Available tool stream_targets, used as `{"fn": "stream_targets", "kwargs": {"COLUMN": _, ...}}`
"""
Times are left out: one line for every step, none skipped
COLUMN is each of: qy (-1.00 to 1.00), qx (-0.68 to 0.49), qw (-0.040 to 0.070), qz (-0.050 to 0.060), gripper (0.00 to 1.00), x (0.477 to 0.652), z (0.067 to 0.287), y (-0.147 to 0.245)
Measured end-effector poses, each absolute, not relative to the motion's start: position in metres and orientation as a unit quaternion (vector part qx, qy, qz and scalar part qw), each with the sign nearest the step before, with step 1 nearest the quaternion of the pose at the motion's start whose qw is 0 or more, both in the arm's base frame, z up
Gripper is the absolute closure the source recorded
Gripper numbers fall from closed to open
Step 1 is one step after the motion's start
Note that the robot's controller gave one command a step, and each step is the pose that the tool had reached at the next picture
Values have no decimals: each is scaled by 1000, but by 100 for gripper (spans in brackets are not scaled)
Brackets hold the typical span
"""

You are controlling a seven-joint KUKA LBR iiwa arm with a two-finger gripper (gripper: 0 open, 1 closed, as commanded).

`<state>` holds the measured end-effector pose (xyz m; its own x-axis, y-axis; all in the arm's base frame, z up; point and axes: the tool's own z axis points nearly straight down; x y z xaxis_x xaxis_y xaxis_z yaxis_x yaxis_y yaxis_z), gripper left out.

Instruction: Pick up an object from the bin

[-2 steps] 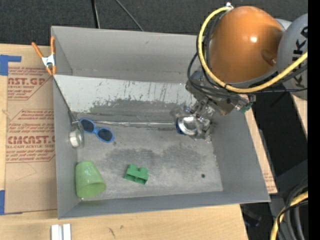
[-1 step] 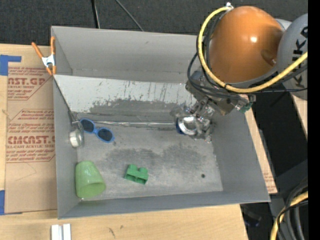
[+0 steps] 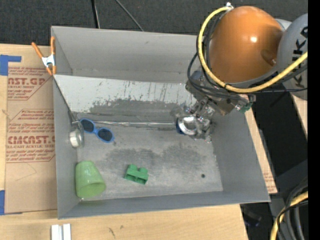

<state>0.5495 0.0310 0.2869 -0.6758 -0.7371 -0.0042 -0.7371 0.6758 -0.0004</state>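
Observation:
My gripper (image 3: 196,123) hangs low over the right back part of the bin floor, under the orange dome. Right at its tip lies a small shiny silvery thing with a blue edge (image 3: 184,126); whether it is gripped is hidden. A green toy block (image 3: 136,174) lies on the floor to the front left of the gripper, well apart from it.
Blue sunglasses (image 3: 96,130) and a small silver round thing (image 3: 76,138) lie at the bin's left side. A light green cup (image 3: 88,179) lies on its side in the front left corner. The arm comes in from the right over the bin's right wall.

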Motion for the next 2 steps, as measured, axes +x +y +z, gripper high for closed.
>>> {"fn": "stream_targets", "kwargs": {"qy": 915, "qx": -403, "qw": 2, "qz": 1, "gripper": 100, "x": 549, "z": 287, "y": 31}}
{"fn": "stream_targets", "kwargs": {"qy": 915, "qx": -403, "qw": 2, "qz": 1, "gripper": 100, "x": 549, "z": 287, "y": 31}}
